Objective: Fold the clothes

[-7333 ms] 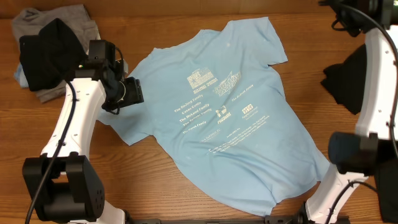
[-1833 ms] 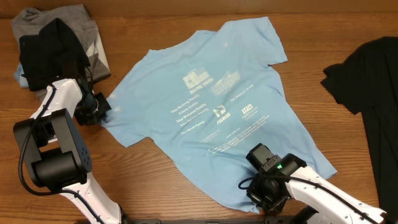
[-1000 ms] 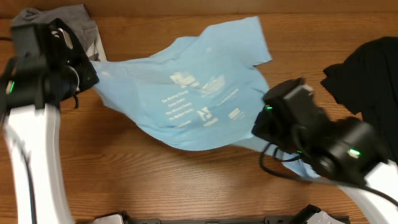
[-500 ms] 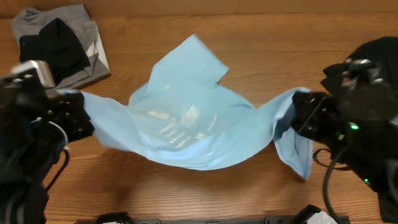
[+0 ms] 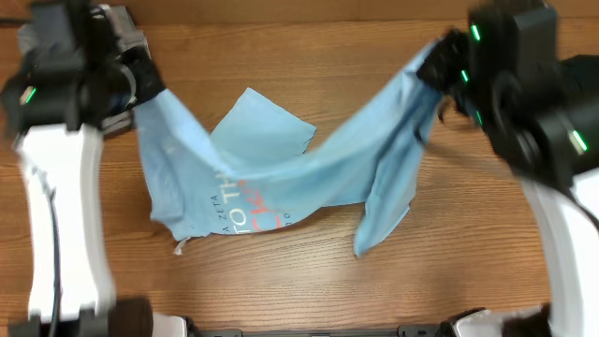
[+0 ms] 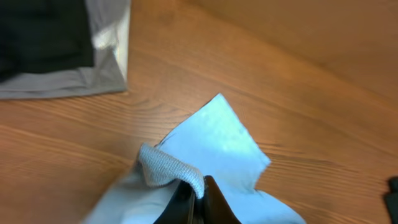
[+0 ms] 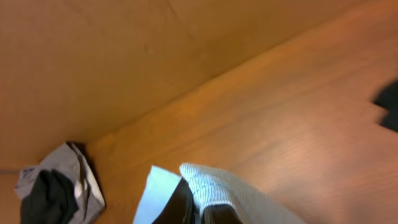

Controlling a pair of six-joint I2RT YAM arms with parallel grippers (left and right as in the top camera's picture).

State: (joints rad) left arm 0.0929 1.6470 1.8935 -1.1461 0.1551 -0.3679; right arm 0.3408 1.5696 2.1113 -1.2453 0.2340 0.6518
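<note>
— Where is the light blue T-shirt now?
— It hangs between your two hands like a hammock. Its lowest part, with the pink-red lettering, seems to touch the table nearest to you.
— And the hands?
— Your left hand pinches one ribbed edge and your right hand pinches another. The cotton looks light and limp and will wrinkle easily, so I think you should hold it at hems and corners. Farthest away lies the folded grey and black pile.
</note>
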